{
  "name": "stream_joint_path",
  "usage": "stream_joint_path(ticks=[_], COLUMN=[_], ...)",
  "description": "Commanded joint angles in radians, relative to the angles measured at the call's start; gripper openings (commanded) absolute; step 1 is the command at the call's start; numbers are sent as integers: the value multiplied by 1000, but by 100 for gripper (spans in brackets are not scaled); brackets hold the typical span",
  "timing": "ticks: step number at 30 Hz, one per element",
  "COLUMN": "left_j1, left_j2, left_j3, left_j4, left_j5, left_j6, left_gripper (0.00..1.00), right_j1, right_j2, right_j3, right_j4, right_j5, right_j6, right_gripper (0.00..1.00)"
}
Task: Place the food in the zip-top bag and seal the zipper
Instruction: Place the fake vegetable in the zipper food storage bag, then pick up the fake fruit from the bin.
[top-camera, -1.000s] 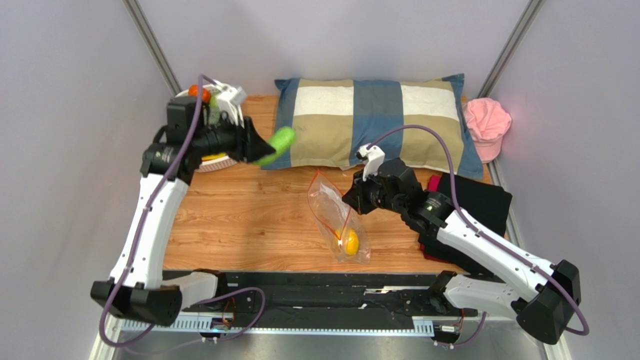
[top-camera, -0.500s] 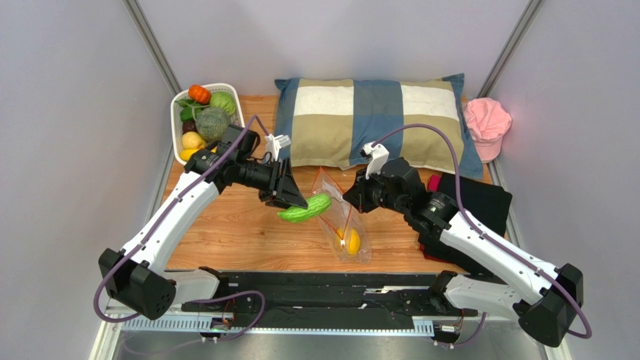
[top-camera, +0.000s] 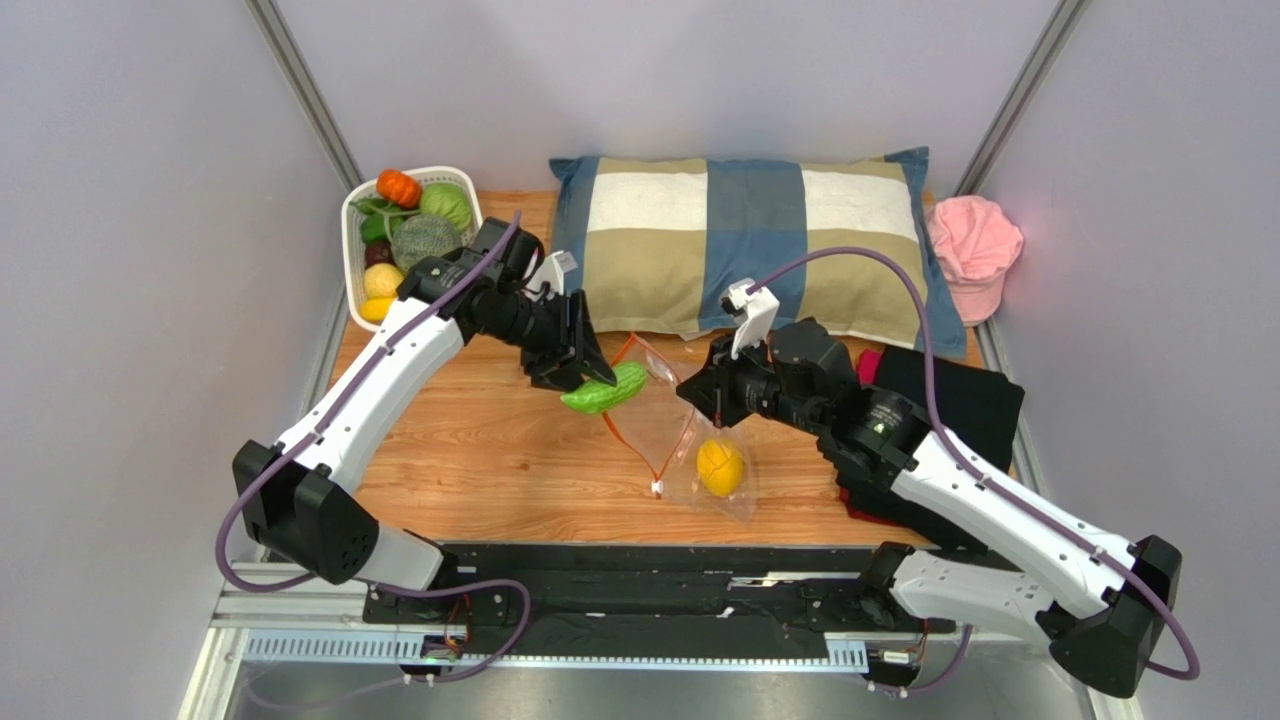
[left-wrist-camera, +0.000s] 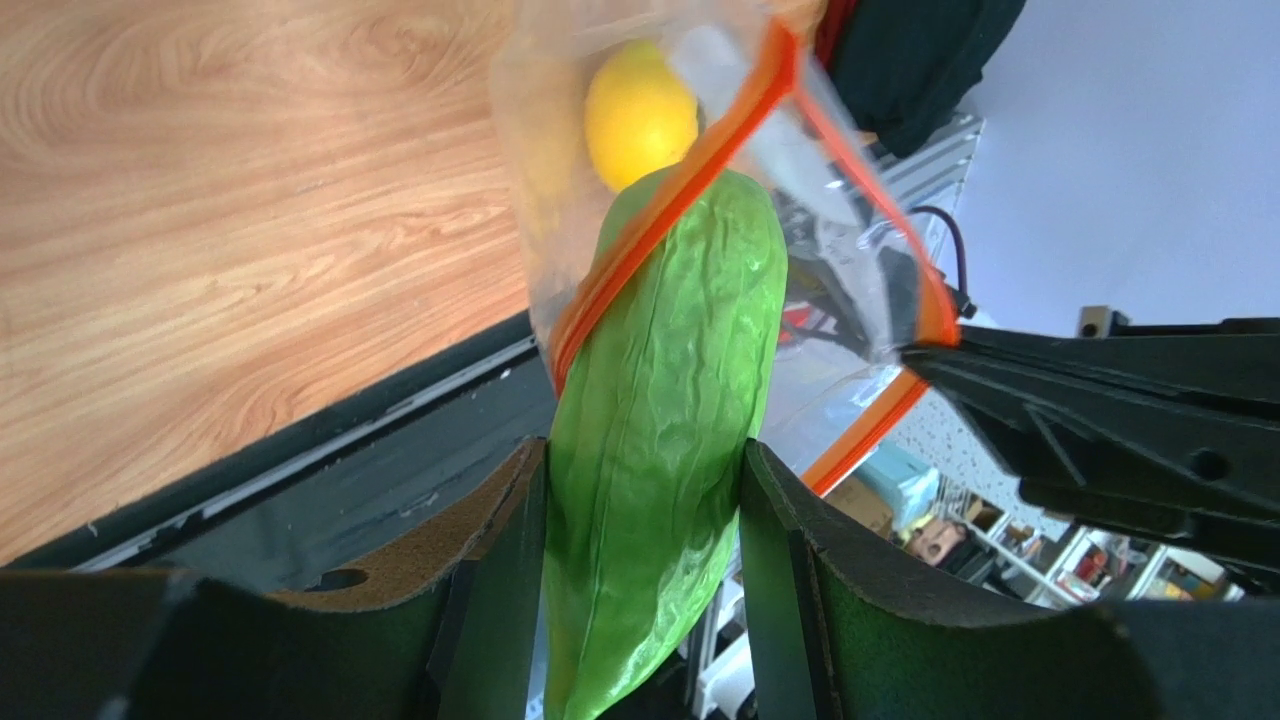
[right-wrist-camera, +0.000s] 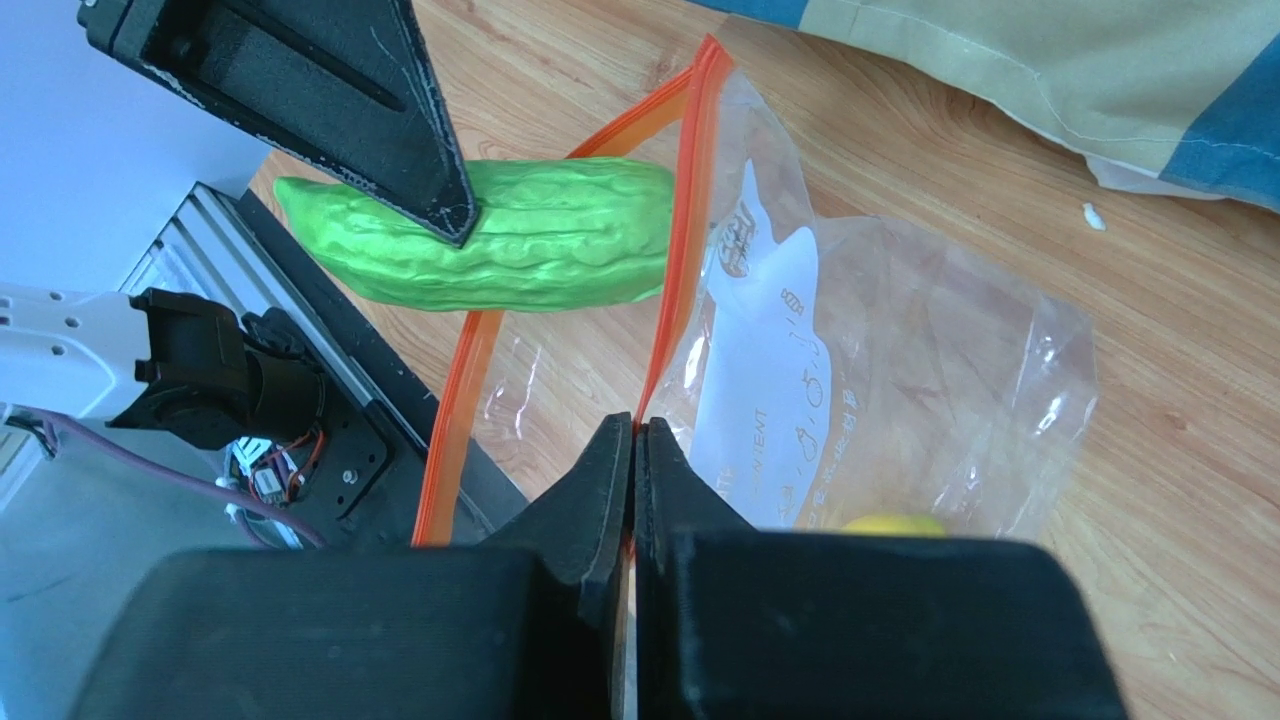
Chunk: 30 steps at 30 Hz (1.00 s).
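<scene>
My left gripper (top-camera: 589, 375) (left-wrist-camera: 639, 503) is shut on a long green fruit (top-camera: 606, 393) (left-wrist-camera: 661, 405) (right-wrist-camera: 489, 237). The fruit's tip pokes into the open mouth of the clear zip-top bag (top-camera: 684, 450) (right-wrist-camera: 887, 375). A yellow lemon (top-camera: 720, 468) (left-wrist-camera: 639, 113) lies inside the bag. My right gripper (top-camera: 703, 402) (right-wrist-camera: 634, 435) is shut on the bag's orange-red zipper (right-wrist-camera: 679, 248) (left-wrist-camera: 684, 188) and holds the mouth lifted open off the table.
A white basket (top-camera: 358, 203) with several more fruits and vegetables stands at the back left. A checked pillow (top-camera: 751, 240) lies at the back, a pink cap (top-camera: 974, 248) and black cloth (top-camera: 962, 398) on the right. The wooden table (top-camera: 481, 450) ends at a black rail in front.
My left arm swung from near the basket to the bag with the green fruit. The bag's mouth was lifted and opened wider, and the lemon shifted with it.
</scene>
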Motion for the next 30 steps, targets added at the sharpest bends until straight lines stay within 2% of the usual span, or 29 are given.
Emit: stream_joint_path(ticks=[1, 3, 4, 6, 7, 8, 12, 15, 16, 17, 19, 20, 22, 23, 25, 26, 27, 30], left_j1=[-37, -63, -73, -82, -82, -82, -56, 31, 124, 178, 298, 388, 464, 528, 577, 601, 640, 651], left_j2=[39, 53, 58, 50, 44, 27, -79, -200, -255, -277, -286, -272, -196, -168, -75, -45, -16, 105], left_j3=[57, 55, 55, 42, 28, 26, 12, -40, -50, -66, -64, -46, 23, 46, 112, 133, 167, 210], left_j4=[65, 92, 98, 138, 153, 170, 282, 338, 354, 379, 385, 358, 251, 214, 123, 87, 45, 20], left_j5=[-73, -96, -123, -136, -136, -143, -173, -180, -176, -132, -2, -5, 2, -4, -30, -22, -28, -151], left_j6=[-97, -125, -131, -156, -160, -147, -34, 118, 167, 315, 516, 689, 876, 1037, 1184, 1328, 1385, 1574], left_gripper=[14, 23, 39, 63, 89, 99, 99, 99, 99, 99, 99, 97, 91, 90, 87, 87, 87, 84], right_j1=[5, 6, 5, 2, 3, -3, -17, -41, -46, -54, -55, -57, -57, -57, -55, -57, -57, -55], right_j2=[43, 63, 67, 78, 80, 81, 70, 51, 44, 41, 30, 29, 29, 30, 34, 34, 37, 47], right_j3=[24, 39, 45, 61, 64, 64, 52, 33, 24, 16, 6, -5, -11, -16, -13, -13, -11, -13], right_j4=[80, 94, 96, 96, 93, 86, 59, 36, 33, 28, 30, 34, 40, 46, 53, 53, 54, 51], right_j5=[11, 36, 44, 60, 60, 60, 118, 138, 136, 139, 136, 133, 132, 132, 126, 126, 124, 113], right_j6=[55, 73, 87, 112, 138, 149, 181, 201, 204, 207, 209, 208, 209, 207, 196, 193, 189, 173], right_gripper=[0, 0, 0, 0, 0, 0, 0, 0, 0, 0, 0, 0, 0, 0, 0, 0, 0, 0])
